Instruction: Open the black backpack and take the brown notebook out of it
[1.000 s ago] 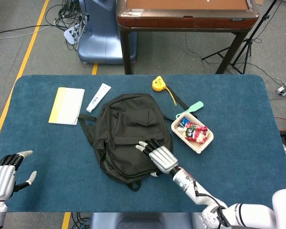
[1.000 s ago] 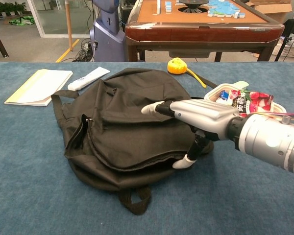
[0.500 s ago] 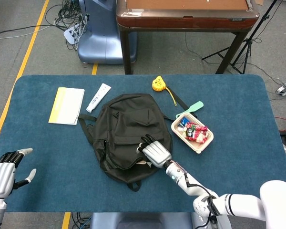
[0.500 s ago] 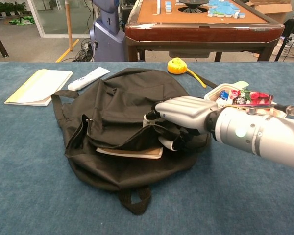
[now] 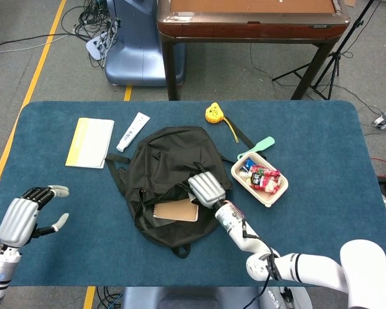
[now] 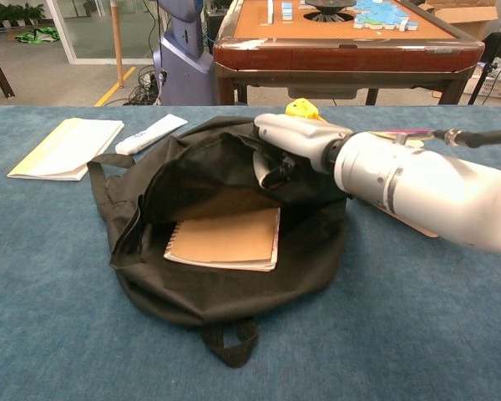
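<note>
The black backpack lies flat in the middle of the blue table. My right hand grips its front flap and holds it lifted back. Under the raised flap the brown notebook lies exposed inside the bag, spiral edge to the left. My left hand hovers open near the table's left front edge, apart from the bag; the chest view does not show it.
A yellow-and-white booklet and a white tube lie left of the bag. A yellow tape measure sits behind it. A snack tray and green brush are to its right.
My right hand closed on the bag's flap and pulled it up and back, uncovering the brown notebook. My left hand rose a little and moved inward.
</note>
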Available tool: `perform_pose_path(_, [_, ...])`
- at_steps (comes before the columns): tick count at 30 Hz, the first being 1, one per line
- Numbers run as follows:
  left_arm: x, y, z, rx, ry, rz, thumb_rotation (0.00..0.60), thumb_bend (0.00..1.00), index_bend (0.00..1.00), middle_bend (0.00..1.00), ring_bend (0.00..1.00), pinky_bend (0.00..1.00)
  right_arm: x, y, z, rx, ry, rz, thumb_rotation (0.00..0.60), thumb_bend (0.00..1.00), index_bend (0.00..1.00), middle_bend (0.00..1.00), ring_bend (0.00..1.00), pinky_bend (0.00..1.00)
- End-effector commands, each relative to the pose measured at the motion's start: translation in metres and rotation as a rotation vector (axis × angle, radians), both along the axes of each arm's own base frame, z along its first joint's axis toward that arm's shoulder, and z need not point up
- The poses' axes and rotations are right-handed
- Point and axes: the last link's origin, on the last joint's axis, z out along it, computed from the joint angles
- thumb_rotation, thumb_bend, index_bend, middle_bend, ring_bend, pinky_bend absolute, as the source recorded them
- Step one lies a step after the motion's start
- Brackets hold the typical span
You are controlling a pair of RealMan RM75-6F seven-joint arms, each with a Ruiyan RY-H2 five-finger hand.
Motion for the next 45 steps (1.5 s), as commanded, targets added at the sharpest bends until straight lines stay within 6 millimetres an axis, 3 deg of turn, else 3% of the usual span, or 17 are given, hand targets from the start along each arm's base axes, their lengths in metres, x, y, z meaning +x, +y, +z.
perform_pose_path(1, [0.02,0.016,-0.012,-0.091,-0.05,-0.142,0.6,0.27,0.43,0.46,0.45,0.42,0.006,-0.007,0.002,-0.032,-0.046,-0.037,0.6,1.0,0.65,0.56,0.29,0.07])
perform_pose_path(8, [0.058,0.035,-0.043,-0.235,-0.089,-0.366,0.6,0.27,0.48,0.53,0.5,0.5,0.017,-0.024,0.01,-0.114,-0.148,-0.121,0.6,1.0,0.65,0.55,0.29,0.08])
perform_pose_path(15, [0.079,0.062,-0.083,-0.33,-0.02,-0.486,0.6,0.27,0.49,0.54,0.5,0.5,0.027,-0.035,0.016,-0.146,-0.197,-0.15,0.6,1.0,0.65,0.54,0.29,0.08])
perform_pose_path(21, [0.078,0.088,-0.112,-0.33,0.084,-0.555,0.6,0.27,0.48,0.54,0.49,0.49,0.034,-0.04,0.018,-0.15,-0.228,-0.175,0.6,1.0,0.65,0.53,0.29,0.08])
perform_pose_path(25, [0.07,0.099,-0.129,-0.333,0.159,-0.587,0.6,0.27,0.44,0.5,0.45,0.43,0.034,-0.044,0.018,-0.149,-0.235,-0.196,0.6,1.0,0.65,0.52,0.29,0.08])
perform_pose_path(31, [0.062,0.107,-0.149,-0.333,0.294,-0.662,0.6,0.27,0.3,0.32,0.29,0.31,0.035,-0.048,0.017,-0.133,-0.247,-0.234,0.6,1.0,0.65,0.52,0.29,0.07])
perform_pose_path(45, [0.068,0.119,-0.185,-0.311,0.497,-0.792,0.6,0.27,0.22,0.24,0.24,0.28,0.033,-0.047,0.013,-0.107,-0.25,-0.266,0.6,1.0,0.65,0.51,0.29,0.07])
